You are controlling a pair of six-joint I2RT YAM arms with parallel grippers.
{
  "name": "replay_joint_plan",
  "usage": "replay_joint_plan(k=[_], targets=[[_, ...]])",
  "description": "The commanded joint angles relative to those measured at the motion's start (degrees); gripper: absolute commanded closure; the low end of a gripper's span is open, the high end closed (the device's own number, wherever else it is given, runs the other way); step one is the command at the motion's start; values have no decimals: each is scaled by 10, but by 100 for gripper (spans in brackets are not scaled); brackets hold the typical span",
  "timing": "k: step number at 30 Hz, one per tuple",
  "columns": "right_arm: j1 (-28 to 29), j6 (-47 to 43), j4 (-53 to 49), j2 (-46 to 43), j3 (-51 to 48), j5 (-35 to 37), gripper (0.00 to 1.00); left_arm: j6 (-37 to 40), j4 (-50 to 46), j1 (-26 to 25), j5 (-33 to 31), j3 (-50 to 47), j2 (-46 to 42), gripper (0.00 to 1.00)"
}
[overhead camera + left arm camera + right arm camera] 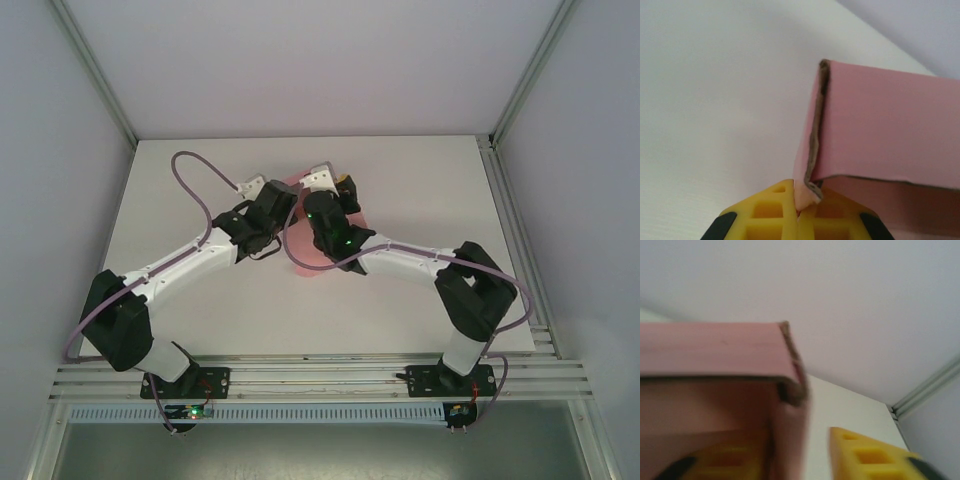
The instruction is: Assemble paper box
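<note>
- The paper box (880, 115), a piece of plain pink thin card, is seen in the top view near the middle of the white table top (420, 180), between and partly beneath the two wrists.
- Work done, as judged: at least one long wall is folded upright, and a short end flap is turned in at its corner; a raw brown card edge is exposed along that fold in both wrist views.
- The left gripper (799, 212) is shown with its yellow fingers pressed together, pinching the lower corner of the end flap.
- The right gripper (797, 450) is shown with its jaws spread. The upright corner of the card stands between them, and the right-hand yellow finger (870, 455) is held clear of the card. Contact by the other finger cannot be told, since it is blurred behind the pink wall.
- Work left, as judged: the remaining walls and tabs are to be raised and locked. Their condition is hidden by the arms in the top view, so the fraction completed cannot be fixed closely; an early-to-middle stage is suggested.
</note>
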Motion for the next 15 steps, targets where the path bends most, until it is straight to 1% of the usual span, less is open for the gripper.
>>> replay_joint_plan(k=[1, 3, 4, 5, 6, 7, 9, 10, 12, 15], targets=[[-22, 40, -84, -64, -34, -184, 40, 52, 14, -3, -26, -8, -19, 100], [-30, 37, -67, -106, -70, -306, 20, 80, 13, -2, -23, -2, -21, 100], [-36, 36, -62, -127, -86, -368, 9, 89, 10, 0, -25, 0, -22, 100], [-44, 42, -49, -150, -107, -432, 2, 103, 14, 2, -16, 0, -25, 100], [-55, 43, -39, -172, -125, -498, 2, 117, 19, 4, -9, -1, -28, 100], [-65, 57, -22, -194, -145, -536, 2, 126, 22, 6, -7, -3, -31, 100], [-91, 89, 10, -243, -183, -599, 2, 149, 32, 12, -2, -8, -41, 100], [-102, 101, 20, -267, -199, -619, 2, 165, 39, 15, 2, -11, -46, 100], [-124, 134, 39, -318, -230, -618, 2, 222, 60, 18, 10, -19, -60, 100], [-160, 186, 38, -388, -263, -602, 2, 320, 74, 21, -24, -22, -78, 100]])
